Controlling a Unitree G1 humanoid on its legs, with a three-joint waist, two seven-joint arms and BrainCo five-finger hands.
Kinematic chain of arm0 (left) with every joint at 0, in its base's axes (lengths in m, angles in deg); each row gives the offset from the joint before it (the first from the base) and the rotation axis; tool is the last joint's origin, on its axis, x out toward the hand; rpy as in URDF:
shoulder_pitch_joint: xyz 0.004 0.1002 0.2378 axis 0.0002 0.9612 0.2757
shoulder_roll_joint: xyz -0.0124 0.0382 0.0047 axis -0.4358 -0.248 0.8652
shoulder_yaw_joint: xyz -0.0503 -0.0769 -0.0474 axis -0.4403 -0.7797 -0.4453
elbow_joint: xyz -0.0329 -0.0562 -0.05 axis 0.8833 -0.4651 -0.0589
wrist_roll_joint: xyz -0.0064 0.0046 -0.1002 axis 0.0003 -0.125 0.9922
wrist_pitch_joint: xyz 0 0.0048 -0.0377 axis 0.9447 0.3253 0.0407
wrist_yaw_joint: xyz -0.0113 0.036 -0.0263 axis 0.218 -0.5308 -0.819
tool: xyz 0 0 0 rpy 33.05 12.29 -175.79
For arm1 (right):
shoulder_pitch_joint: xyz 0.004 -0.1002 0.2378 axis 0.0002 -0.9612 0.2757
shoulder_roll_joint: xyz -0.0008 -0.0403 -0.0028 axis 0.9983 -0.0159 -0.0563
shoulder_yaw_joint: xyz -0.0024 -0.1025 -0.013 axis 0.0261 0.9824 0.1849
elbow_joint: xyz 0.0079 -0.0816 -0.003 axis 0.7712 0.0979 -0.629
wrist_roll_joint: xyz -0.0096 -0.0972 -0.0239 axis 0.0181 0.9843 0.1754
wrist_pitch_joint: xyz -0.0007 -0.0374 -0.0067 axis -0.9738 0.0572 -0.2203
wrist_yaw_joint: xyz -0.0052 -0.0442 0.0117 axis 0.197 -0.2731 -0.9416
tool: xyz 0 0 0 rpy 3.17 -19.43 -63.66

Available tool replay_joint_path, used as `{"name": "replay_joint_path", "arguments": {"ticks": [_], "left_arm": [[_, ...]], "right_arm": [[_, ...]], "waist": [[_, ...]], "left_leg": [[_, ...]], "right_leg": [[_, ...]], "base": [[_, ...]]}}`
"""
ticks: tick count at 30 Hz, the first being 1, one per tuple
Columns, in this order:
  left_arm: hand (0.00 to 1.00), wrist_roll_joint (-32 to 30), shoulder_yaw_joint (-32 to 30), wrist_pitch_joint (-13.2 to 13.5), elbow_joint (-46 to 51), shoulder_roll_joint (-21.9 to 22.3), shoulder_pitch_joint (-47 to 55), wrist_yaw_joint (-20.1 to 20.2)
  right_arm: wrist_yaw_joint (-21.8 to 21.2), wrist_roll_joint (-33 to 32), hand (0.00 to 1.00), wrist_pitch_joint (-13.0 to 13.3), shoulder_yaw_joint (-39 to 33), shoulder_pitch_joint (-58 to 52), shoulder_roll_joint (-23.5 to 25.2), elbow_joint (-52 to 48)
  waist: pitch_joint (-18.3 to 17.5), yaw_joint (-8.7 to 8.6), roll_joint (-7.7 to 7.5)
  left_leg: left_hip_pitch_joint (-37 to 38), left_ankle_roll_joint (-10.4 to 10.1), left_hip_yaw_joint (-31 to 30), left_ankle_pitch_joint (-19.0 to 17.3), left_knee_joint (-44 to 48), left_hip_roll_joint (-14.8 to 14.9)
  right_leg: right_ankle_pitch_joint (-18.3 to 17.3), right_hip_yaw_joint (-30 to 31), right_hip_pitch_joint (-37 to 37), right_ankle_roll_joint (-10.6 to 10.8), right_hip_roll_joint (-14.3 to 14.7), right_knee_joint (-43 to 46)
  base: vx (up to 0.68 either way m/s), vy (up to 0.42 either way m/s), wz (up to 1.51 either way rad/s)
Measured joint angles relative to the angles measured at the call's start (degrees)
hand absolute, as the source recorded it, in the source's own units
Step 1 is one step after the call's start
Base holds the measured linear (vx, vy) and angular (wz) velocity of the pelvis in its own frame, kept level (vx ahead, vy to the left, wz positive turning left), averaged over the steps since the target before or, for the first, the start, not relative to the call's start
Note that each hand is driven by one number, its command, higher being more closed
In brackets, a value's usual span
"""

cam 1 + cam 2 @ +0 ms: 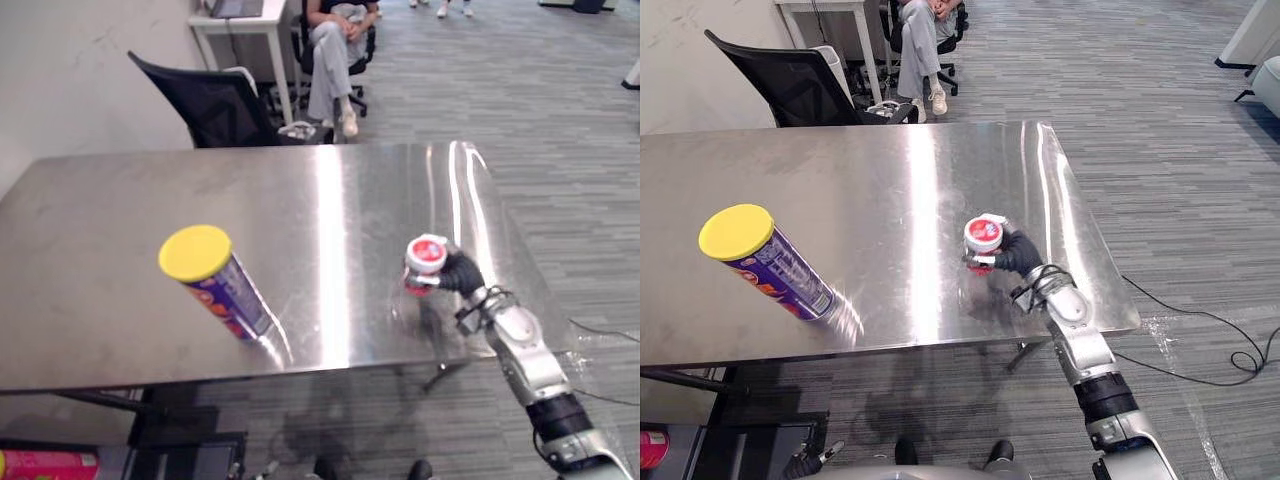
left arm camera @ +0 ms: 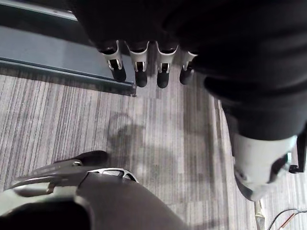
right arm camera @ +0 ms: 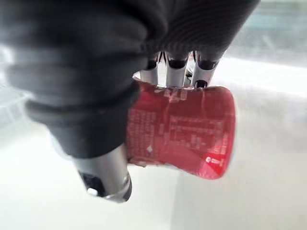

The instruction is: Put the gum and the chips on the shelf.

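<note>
The steel table (image 1: 100, 220) takes up most of what I see from the head camera, its top shiny and streaked with reflections. It stands on grey striped carpet (image 1: 1160, 120). Past its far edge on my left is a black office chair (image 1: 205, 105), pushed up close to the table. Further back a person (image 1: 335, 50) sits on another chair beside a white desk (image 1: 250, 25).

On the table, towards my left and near the front edge, the chips tube (image 1: 225, 290) stands on its base with its yellow lid (image 1: 195, 252) up. Nothing touches it, and it is well apart from the gum.

My right hand (image 1: 1020, 256) reaches in over the table's front right part. In its wrist view the fingers (image 3: 177, 64) curl round the far side of the gum tub (image 3: 184, 136) and the thumb closes on the near side, so the red tub is clamped firmly in the grip. From above its red and white lid (image 1: 983, 235) faces up. Its base is clear of the steel.

My left hand (image 2: 163, 28) hangs off the table over the carpet, with its fingers (image 2: 139, 69) straight, side by side and holding nothing
</note>
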Motion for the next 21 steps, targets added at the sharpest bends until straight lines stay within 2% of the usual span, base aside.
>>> {"name": "replay_joint_path", "arguments": {"ticks": [3,12,21], "left_arm": [[0.00,0.00,-0.61,0.00,0.00,0.04,0.07,-0.05],[0.00,-0.01,-2.45,0.14,0.00,0.41,0.08,-0.29],[0.00,-0.01,-4.20,0.16,-0.10,1.71,0.02,-0.50]], "right_arm": [[0.45,-2.71,1.00,-0.33,-4.34,-1.22,-0.08,-4.83],[1.37,-7.14,1.00,-1.79,-8.50,-2.56,-0.60,-12.72],[2.35,-7.13,1.00,-2.61,-10.76,-4.72,-0.60,-15.38]], "waist": [[-0.01,-0.12,-0.02],[-0.19,-1.50,-0.30],[-0.89,-1.71,-0.70]], "left_leg": [[0.29,-0.03,0.44,-0.03,-0.02,0.07],[0.82,-0.18,1.49,-0.17,-0.26,0.34],[0.90,-0.31,2.13,-0.27,-0.28,0.51]], "right_leg": [[0.01,0.47,0.01,0.02,0.02,0.08],[0.03,1.33,-0.08,0.05,0.26,0.06],[0.04,1.87,-0.10,0.04,0.47,0.02]], "base": [[-0.02,0.006,-0.07],[0.00,0.000,-0.06],[0.00,-0.003,-0.03]]}}
